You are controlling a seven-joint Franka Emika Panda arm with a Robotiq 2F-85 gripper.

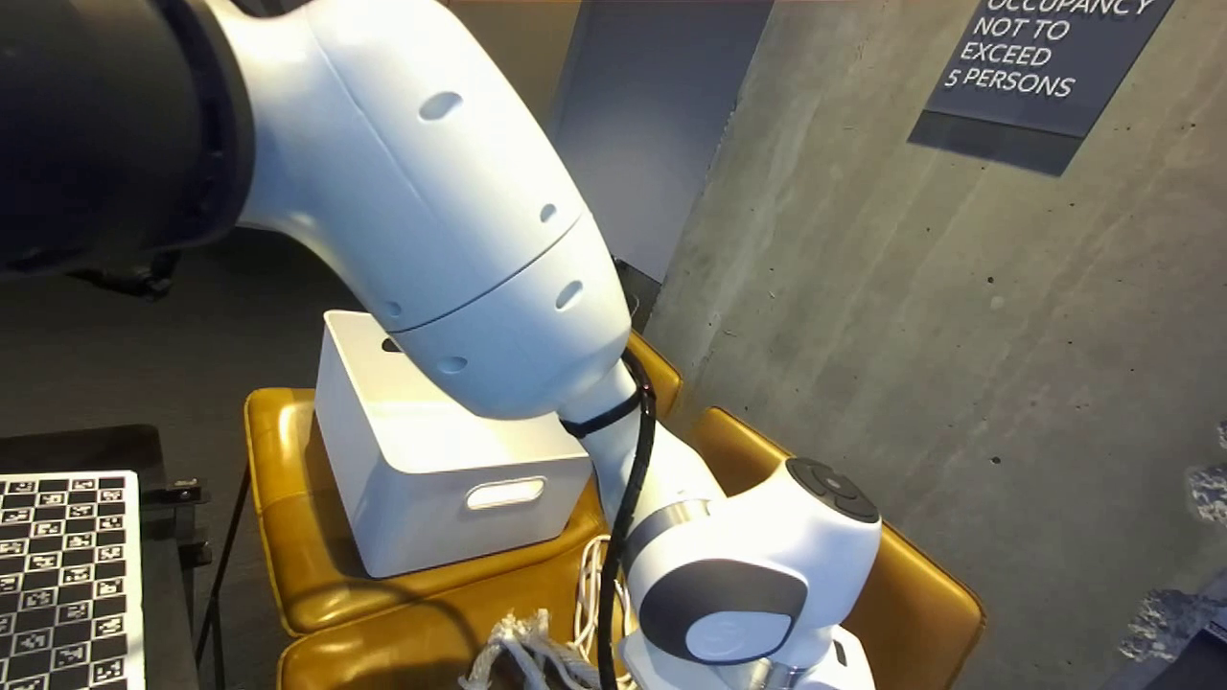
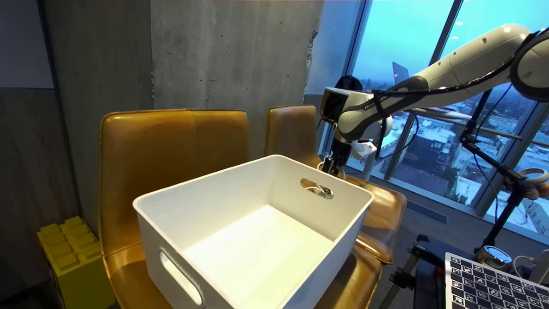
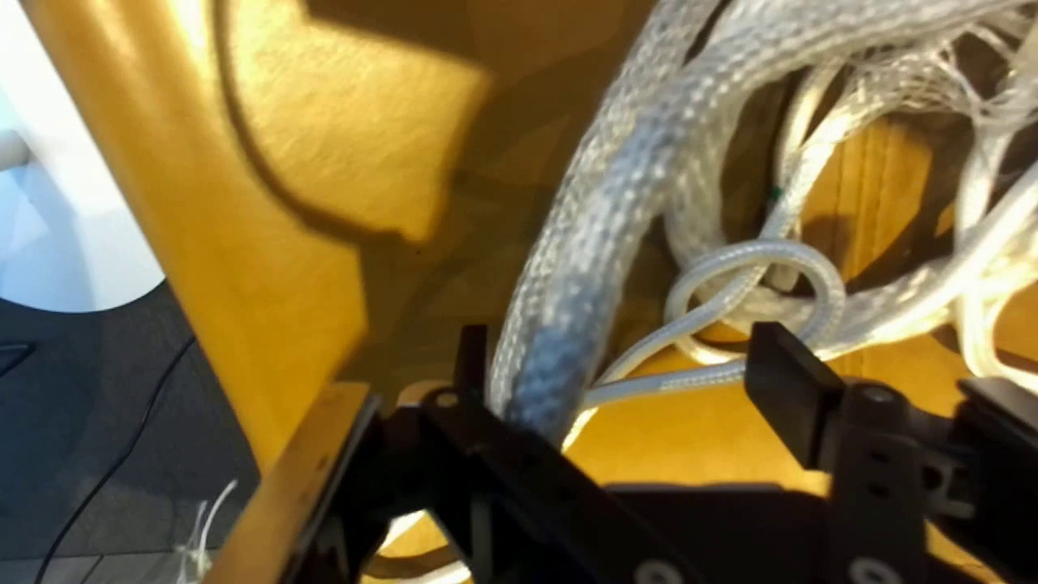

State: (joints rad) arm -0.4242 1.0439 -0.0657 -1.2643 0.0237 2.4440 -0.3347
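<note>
Rope (image 3: pixel 604 243) lies heaped just beside the bin (image 1: pixel 422 527), on a chair (image 1: pixel 374 656). My hand (image 3: pixel 620 365) is down at it, fingers (image 3: pixel 782 389) apart, a thick run of it between them, unclamped. I judge the reach done, the grip not yet made.

White-grey braided sleeving (image 3: pixel 628 195), mesh spread open in places, thick run bent in an arc. Thinner cord (image 3: pixel 766 250) looped over itself beside it. Loose tangle on tan chair seat (image 3: pixel 389 105).
</note>
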